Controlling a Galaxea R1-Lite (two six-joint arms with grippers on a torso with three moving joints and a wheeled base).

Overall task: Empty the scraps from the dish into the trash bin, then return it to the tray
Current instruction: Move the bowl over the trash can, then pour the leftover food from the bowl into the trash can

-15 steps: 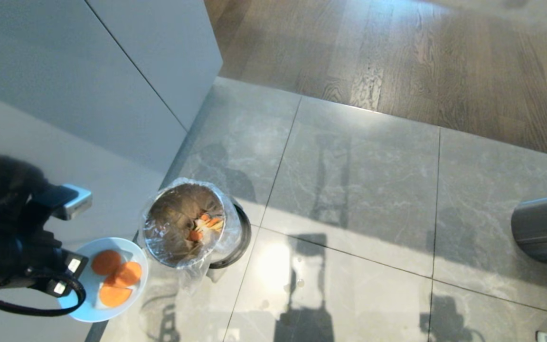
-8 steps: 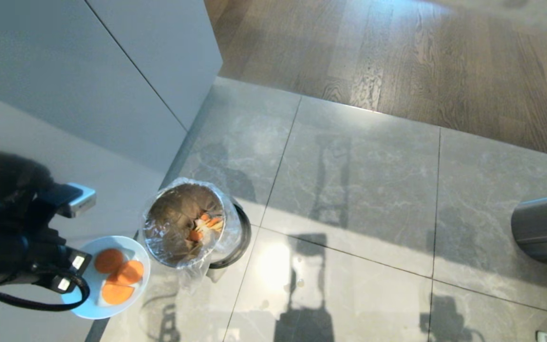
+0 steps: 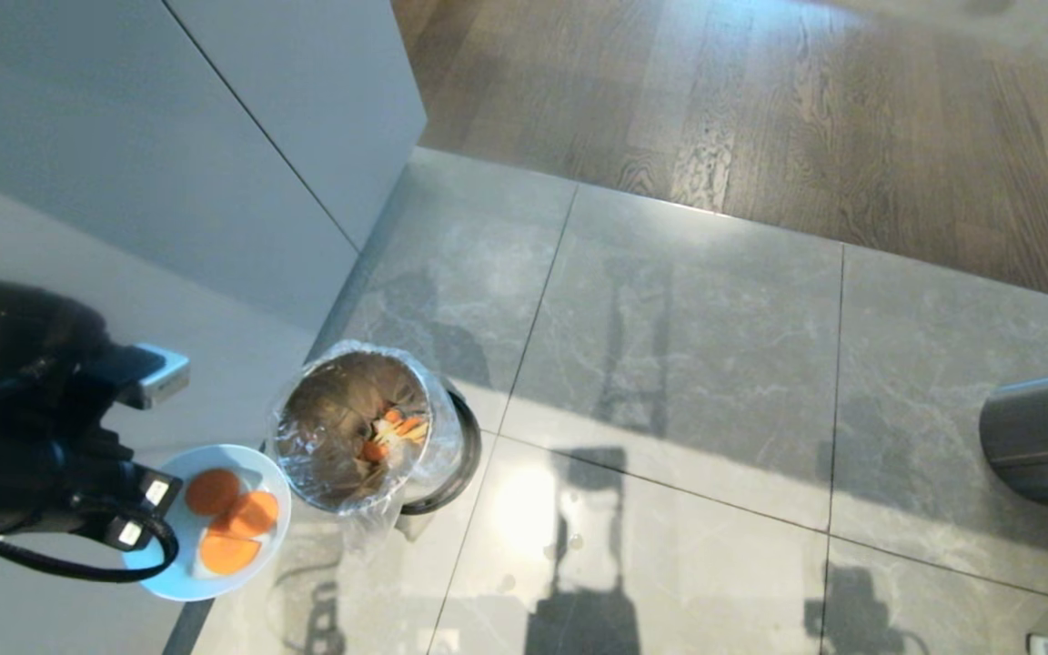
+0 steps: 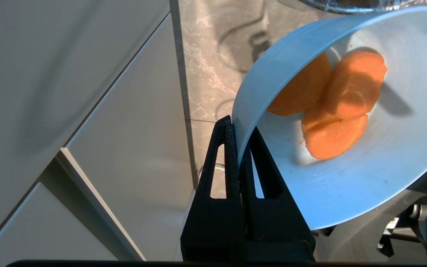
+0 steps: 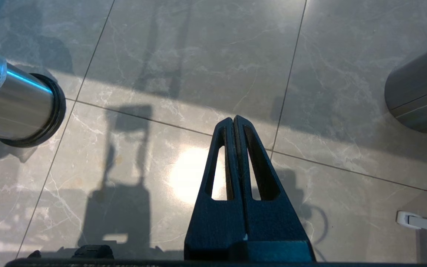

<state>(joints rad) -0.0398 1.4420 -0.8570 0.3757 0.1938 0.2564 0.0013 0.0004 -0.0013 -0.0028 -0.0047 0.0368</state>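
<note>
Presently the carrying step is in hand: the dish [image 3: 215,523] is held by the left gripper [image 4: 238,128], whose fingers are clamped on its near-left rim, one inside the wall and one outside. Three scraps [image 3: 231,517], flat orange carrot slices, are seen overlapping inside the bowl, which is held roughly level in the head view, so nothing has been tipped out yet. The dish is placed just left of the trash bin [image 3: 365,429], its rim close beside the crinkled liner, with the bin's mouth lying to the right and slightly farther off. Some orange pieces are already seen at the bottom of the bin.

It is judged that the next move calls for the bowl to be carried rightward until its far rim stands over the bin's opening, and then to be tilted so that the slices slide off the lip. Care would be needed with the loose liner, which could be caught or pushed by the rim.

To the left, pale cabinet panels [image 3: 124,182] stand close, so little room is offered there; to the right, open tiled floor [image 3: 670,364] is available. The right gripper [image 5: 234,120] is parked over that floor with its fingers together, empty. The tray is not in view.
</note>
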